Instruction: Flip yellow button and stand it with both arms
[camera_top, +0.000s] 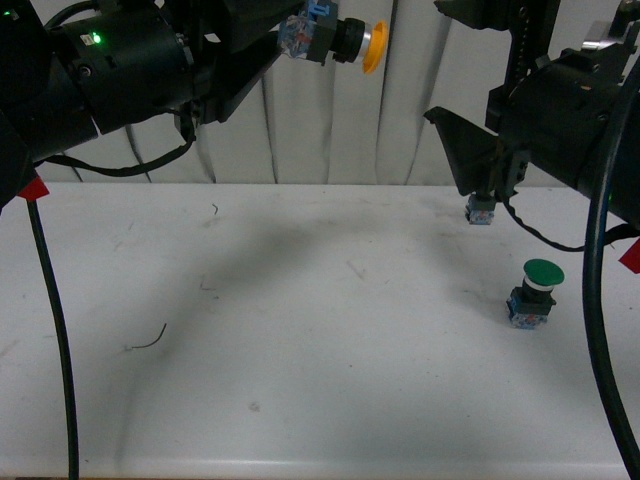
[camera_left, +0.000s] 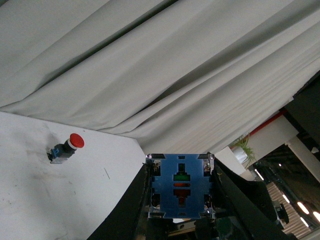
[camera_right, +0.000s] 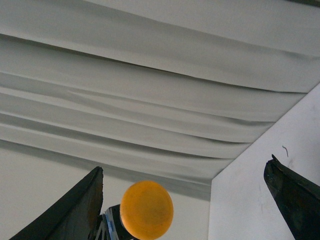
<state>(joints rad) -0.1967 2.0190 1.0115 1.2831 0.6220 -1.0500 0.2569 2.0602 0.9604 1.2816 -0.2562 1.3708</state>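
Evidently the yellow button (camera_top: 345, 40) was held sideways, well above the white table (camera_top: 300, 350), so that one arm kept its base while its head was offered to the other, likely for a handover. The left gripper (camera_left: 180, 175) was clamped on the squarish blue-grey plastic contact block (camera_left: 180, 186). The smooth round orange-yellow cap (camera_right: 146, 210) faced the right gripper (camera_right: 185, 185), whose dark tapered fingers (camera_right: 75, 210) stood wide apart, empty and clear of it.

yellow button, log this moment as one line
yellow button: aloft, cap sideways | left claw: shut on its base | right claw: open, facing cap, not touching | status: not yet stood
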